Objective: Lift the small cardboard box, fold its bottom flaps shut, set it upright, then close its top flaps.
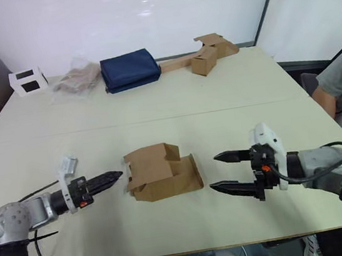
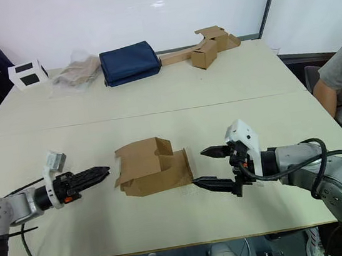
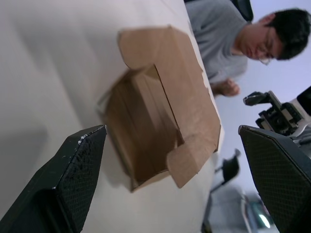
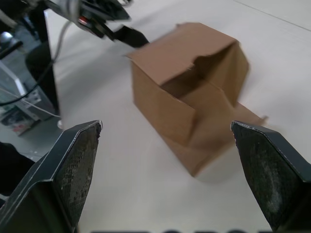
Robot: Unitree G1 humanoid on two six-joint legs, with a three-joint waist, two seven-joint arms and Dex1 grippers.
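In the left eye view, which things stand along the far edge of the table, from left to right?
White block with black squares → crumpled clear plastic bag → folded navy blue cloth → brown cardboard box joined to a long flat cardboard strip.

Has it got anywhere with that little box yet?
Hardly. The small cardboard box lies on its side on the table, unlifted, flaps open at both ends. The left gripper and the open right gripper flank it without touching. Lifting, folding, standing upright and closing all remain.
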